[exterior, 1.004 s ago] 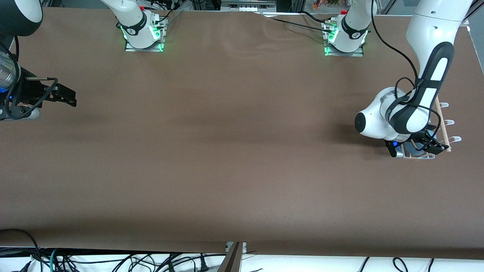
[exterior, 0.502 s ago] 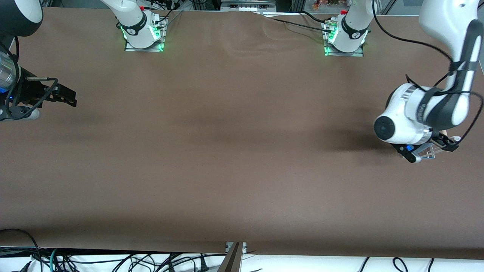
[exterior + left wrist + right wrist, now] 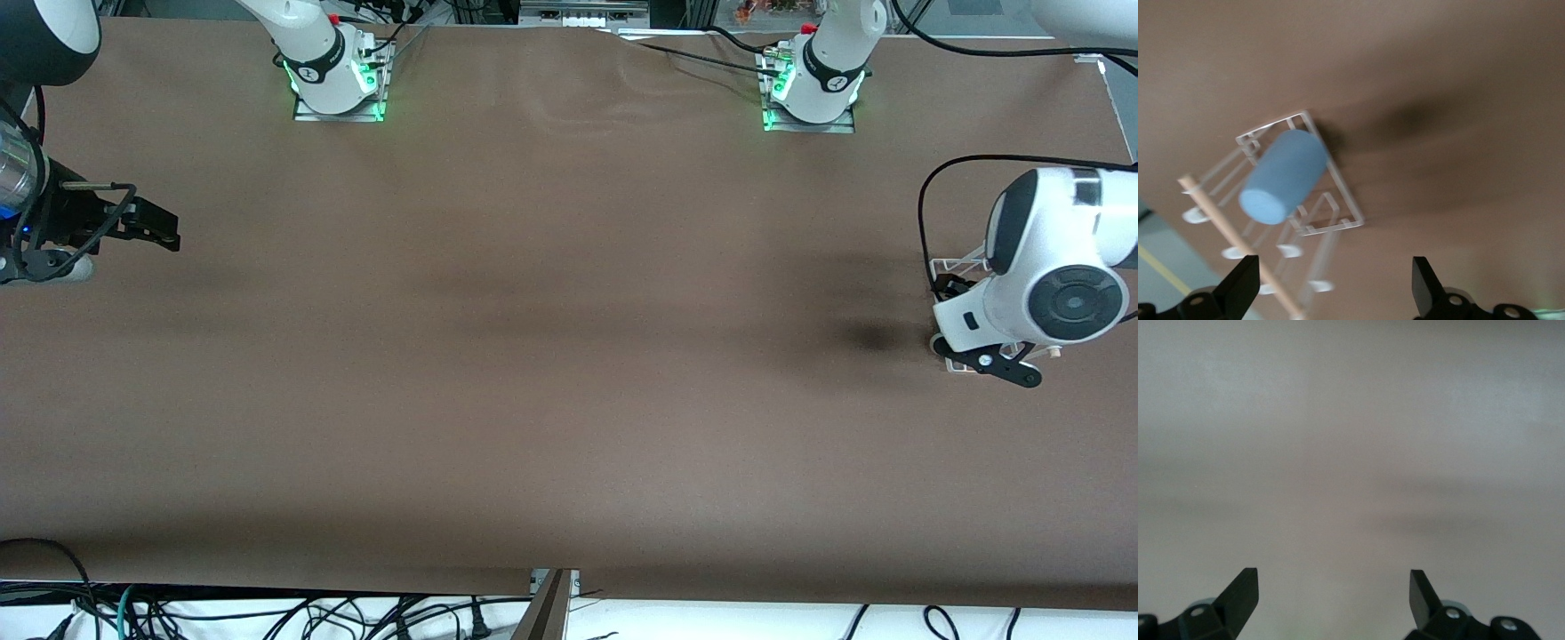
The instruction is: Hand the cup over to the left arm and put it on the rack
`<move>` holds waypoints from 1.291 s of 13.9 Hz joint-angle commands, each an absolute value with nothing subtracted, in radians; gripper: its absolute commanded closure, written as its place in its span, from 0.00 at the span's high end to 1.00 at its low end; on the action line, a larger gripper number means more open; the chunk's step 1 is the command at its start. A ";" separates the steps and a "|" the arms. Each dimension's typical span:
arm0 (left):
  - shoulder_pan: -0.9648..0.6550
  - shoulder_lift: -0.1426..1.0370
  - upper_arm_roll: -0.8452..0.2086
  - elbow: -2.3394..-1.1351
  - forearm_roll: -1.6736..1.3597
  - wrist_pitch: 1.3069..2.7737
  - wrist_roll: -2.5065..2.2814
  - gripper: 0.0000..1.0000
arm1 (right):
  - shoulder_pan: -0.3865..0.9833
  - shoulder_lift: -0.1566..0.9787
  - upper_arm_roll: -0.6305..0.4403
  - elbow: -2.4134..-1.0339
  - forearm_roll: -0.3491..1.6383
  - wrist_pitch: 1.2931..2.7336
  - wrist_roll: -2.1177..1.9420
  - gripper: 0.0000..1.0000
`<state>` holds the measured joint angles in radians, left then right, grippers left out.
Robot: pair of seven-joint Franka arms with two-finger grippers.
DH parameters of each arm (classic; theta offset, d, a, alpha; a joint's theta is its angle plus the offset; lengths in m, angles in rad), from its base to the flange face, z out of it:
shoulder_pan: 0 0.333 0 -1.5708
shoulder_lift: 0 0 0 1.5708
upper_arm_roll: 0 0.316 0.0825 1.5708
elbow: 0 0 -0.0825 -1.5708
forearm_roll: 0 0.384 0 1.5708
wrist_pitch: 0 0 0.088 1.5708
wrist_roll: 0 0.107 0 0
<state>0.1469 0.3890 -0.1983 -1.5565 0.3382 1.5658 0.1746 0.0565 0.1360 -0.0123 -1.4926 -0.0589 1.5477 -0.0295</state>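
The light-blue cup (image 3: 1283,177) sits tilted, bottom up, on the prongs of the white wire rack (image 3: 1338,193), beside the rack's wooden dowel (image 3: 1225,230). My left gripper (image 3: 1333,288) is open and empty, up in the air over the rack and apart from the cup. In the front view the left arm's hand (image 3: 969,322) covers most of the rack (image 3: 956,264), and the cup is hidden there. My right gripper (image 3: 167,233) waits open and empty over the right arm's end of the table; it also shows in the right wrist view (image 3: 1333,597).
The brown table (image 3: 551,356) is bare around the rack. The rack stands close to the table edge at the left arm's end. A black cable (image 3: 929,178) loops from the left arm's wrist. The arm bases (image 3: 338,84) stand along the table's top edge in the front view.
My left gripper has let go of the cup on the rack and risen away from it, and the wrist has swung toward the table's end. The right arm has not moved.
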 commanded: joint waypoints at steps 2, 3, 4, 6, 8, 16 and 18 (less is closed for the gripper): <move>0.147 0.327 -0.216 -1.508 0.106 1.542 -0.043 1.00 | 0.046 0.140 -0.008 -1.482 -0.044 1.548 -0.031 1.00; 0.147 0.302 -0.215 -1.500 0.072 1.545 -0.038 1.00 | 0.046 0.140 -0.008 -1.480 -0.044 1.549 -0.029 1.00; 0.147 0.281 -0.216 -1.470 0.051 1.543 -0.034 1.00 | 0.046 0.140 -0.008 -1.482 -0.044 1.549 -0.031 1.00; 0.147 0.237 -0.213 -1.436 0.040 1.552 -0.034 1.00 | 0.046 0.140 -0.008 -1.480 -0.044 1.549 -0.028 1.00; 0.141 0.137 -0.209 -1.521 0.035 1.617 -0.037 1.00 | 0.046 0.140 -0.008 -1.480 -0.044 1.549 -0.028 1.00; 0.017 -0.097 -0.063 -1.832 -0.040 1.780 -0.044 1.00 | 0.046 0.140 -0.008 -1.480 -0.044 1.549 -0.025 1.00; 0.015 -0.097 -0.061 -1.827 -0.029 1.749 -0.044 1.00 | 0.046 0.140 -0.008 -1.480 -0.044 1.549 -0.025 1.00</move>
<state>0.0289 -0.0867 -0.0716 -1.8254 -0.0270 1.7763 -0.0389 0.0560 0.1372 -0.0131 -1.4920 -0.0589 1.5498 -0.0294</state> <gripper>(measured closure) 0.000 0.000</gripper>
